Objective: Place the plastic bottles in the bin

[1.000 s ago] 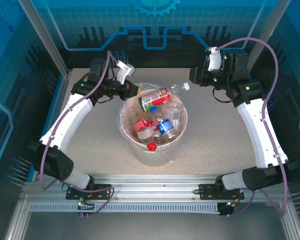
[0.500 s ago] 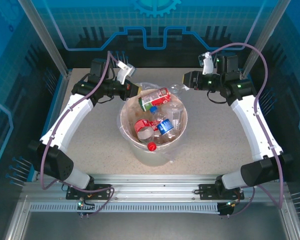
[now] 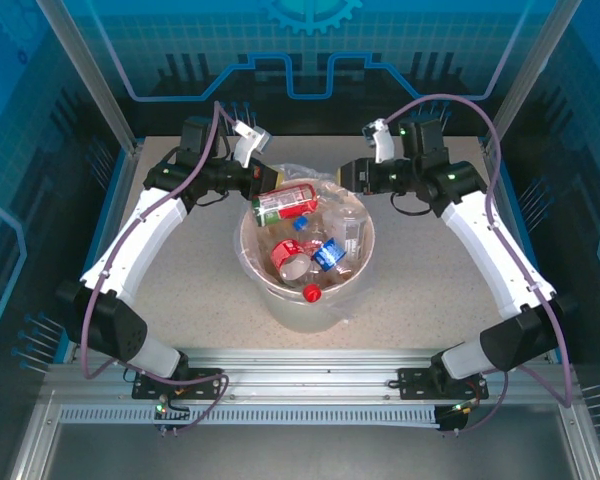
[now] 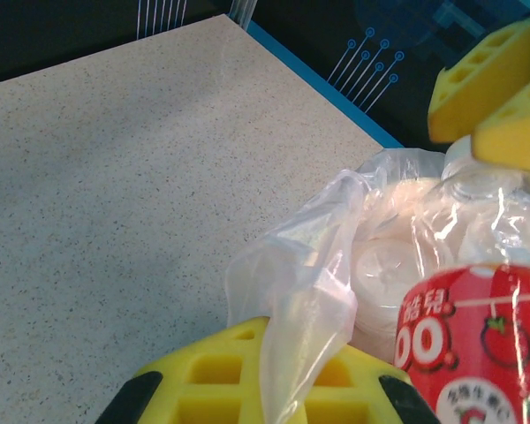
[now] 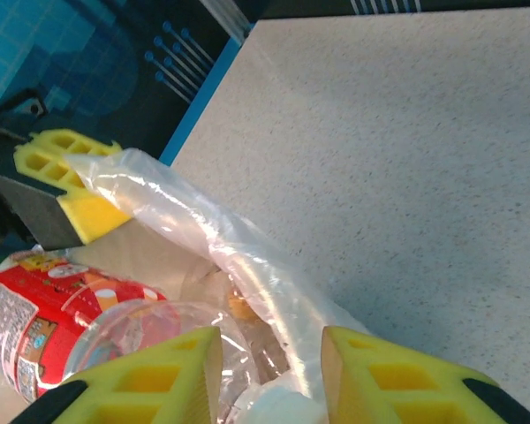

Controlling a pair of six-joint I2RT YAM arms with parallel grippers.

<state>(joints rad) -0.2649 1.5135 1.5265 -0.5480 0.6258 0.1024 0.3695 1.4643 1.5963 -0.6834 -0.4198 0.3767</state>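
The cream-white bin [image 3: 280, 300] with its clear bag liner [image 4: 309, 265] stands mid-table, holding several plastic bottles. A red-labelled bottle [image 3: 285, 203] [image 4: 477, 344] lies across the far rim. My left gripper [image 3: 265, 180] [image 4: 261, 340] is at the rim's far left, shut, with the liner pinched between its yellow fingers. My right gripper [image 3: 345, 175] [image 5: 269, 340] hangs over the far rim, open. A clear bottle [image 5: 150, 340] lies under it, its white cap [image 5: 278, 406] between the fingers. The liner's edge [image 5: 247, 256] runs between both grippers.
Bare speckled tabletop [image 3: 430, 280] surrounds the bin on all sides. Blue rails [image 4: 336, 88] edge the table, with dark enclosure walls behind. Both arm bases sit at the near edge [image 3: 310, 385].
My right arm has swung left from the table's far right to the bin's far rim, over the clear bottle. The red-labelled bottle has shifted left. The left arm has stayed put.
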